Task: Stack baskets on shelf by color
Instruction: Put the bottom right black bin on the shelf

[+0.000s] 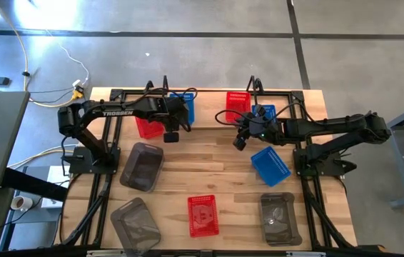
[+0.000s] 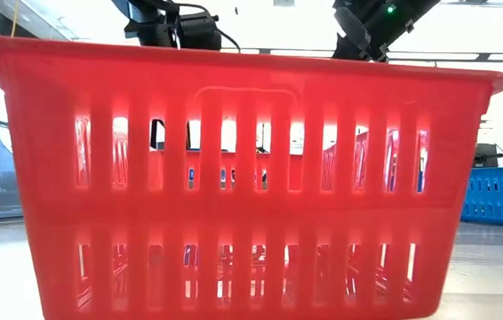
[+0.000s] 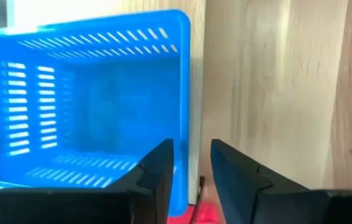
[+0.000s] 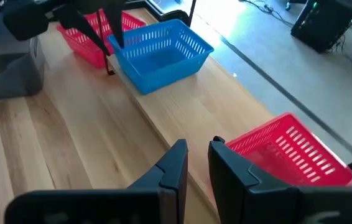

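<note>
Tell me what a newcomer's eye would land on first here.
Coloured baskets scattered over the wooden table: a red basket at the near edge fills the low view, with grey baskets around it. Both empty grippers hover apart over the far half, the left gripper by a blue basket, the right gripper beside another red one.

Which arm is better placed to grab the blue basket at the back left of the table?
Left. The left gripper hovers right beside that blue basket, whose rim fills its wrist view, fingers slightly apart. The right gripper sits farther off, nearer the red basket.
</note>
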`<state>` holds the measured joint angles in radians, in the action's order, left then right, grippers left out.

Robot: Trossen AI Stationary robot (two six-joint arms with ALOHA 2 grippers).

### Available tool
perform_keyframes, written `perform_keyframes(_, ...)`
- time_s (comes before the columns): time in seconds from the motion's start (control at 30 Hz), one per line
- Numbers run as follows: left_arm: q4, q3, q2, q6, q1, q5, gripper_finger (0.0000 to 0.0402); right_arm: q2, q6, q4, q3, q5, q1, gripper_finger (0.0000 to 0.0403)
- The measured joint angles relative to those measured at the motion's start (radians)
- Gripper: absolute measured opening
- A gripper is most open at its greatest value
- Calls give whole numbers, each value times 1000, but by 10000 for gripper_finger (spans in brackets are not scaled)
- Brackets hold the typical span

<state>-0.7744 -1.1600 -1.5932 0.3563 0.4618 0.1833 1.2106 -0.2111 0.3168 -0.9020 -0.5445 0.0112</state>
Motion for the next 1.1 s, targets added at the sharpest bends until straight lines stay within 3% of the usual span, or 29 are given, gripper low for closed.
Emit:
perform_keyframes(0.43, -114, -58, 31, -92, -36, -52, 99, 0, -173, 0, 0, 79, -129, 53)
perform_keyframes(1.1, -103, -58, 208, -282, -147, -58, 98, 0, -396, 0, 0, 211, -336, 53)
